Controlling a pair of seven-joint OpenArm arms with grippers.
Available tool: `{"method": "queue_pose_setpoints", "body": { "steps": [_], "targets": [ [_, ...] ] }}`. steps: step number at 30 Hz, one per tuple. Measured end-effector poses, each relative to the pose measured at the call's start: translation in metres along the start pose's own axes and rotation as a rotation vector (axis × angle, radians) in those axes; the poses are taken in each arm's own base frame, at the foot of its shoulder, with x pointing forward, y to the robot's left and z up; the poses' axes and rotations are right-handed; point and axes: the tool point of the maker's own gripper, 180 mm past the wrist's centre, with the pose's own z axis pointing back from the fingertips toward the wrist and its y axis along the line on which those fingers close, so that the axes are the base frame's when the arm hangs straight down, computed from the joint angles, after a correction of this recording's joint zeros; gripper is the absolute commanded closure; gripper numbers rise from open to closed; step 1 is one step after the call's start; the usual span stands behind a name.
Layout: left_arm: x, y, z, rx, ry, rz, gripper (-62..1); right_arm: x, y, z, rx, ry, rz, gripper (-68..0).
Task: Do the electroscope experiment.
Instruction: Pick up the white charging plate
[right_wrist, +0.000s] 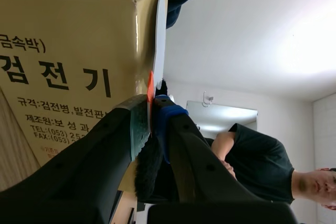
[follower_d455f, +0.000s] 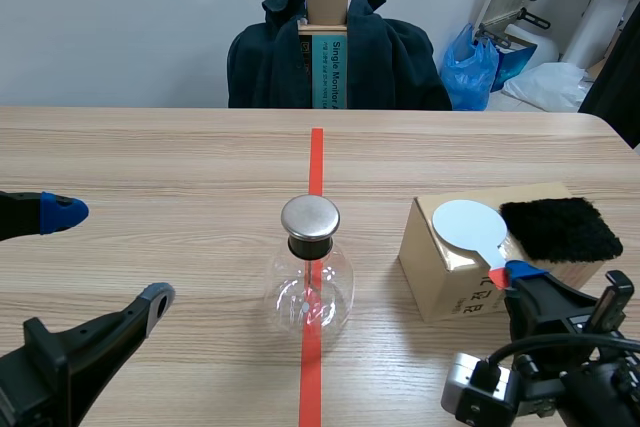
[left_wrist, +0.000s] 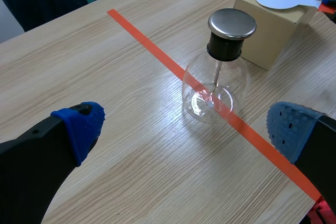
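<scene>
The electroscope (follower_d455f: 310,277), a round glass flask with a metal cap, stands on the desk (follower_d455f: 150,167) astride the orange-red tape line. To its left, the left fingers (follower_d455f: 60,213) are spread wide and hold nothing. To its right sits a cardboard box (follower_d455f: 440,282) topped by a white paddle (follower_d455f: 470,225) and a black fur pad (follower_d455f: 560,229). The right fingers (right_wrist: 137,124) clamp the paddle's red handle.
</scene>
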Motion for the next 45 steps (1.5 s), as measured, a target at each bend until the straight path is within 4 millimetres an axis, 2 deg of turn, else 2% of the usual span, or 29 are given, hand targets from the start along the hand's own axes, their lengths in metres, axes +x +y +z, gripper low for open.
{"method": "queue_pose_setpoints", "body": {
  "steps": [12, 17, 22, 25, 30, 36, 41, 45],
  "targets": [
    [0.0, 0.0, 0.0, 0.0, 0.001, 0.0, -62.3, 0.0, -0.001, -0.001, -0.002, -0.003, 0.004, -0.7],
    [0.0, 0.0, 0.0, 0.0, 0.001, 0.0, -62.3, 0.006, -0.002, -0.001, -0.006, -0.059, -0.024, -0.7],
    [-0.001, 0.0, 0.0, 0.0, 0.003, -0.004, -62.3, -0.007, -0.004, 0.002, 0.006, -0.1, -0.075, -0.7],
    [-0.001, 0.0, 0.0, -0.002, 0.004, -0.006, -62.3, -0.022, -0.014, 0.0, -0.005, -0.086, -0.097, -0.7],
    [-0.001, 0.0, 0.0, -0.003, 0.005, -0.007, -62.3, -0.03, -0.059, -0.012, -0.115, -0.114, -0.084, -0.7],
    [-0.001, 0.0, 0.0, -0.003, 0.005, -0.007, -62.3, -0.047, -0.137, -0.024, -0.327, -0.083, -0.036, -0.7],
    [-0.001, 0.0, 0.0, -0.003, 0.005, -0.007, -62.3, -0.048, -0.199, -0.022, -0.493, -0.088, -0.002, -0.7],
    [-0.001, 0.0, 0.0, -0.013, 0.01, -0.017, -62.3, -0.043, -0.239, -0.014, -0.602, -0.101, 0.021, -0.7]
  ]
}}
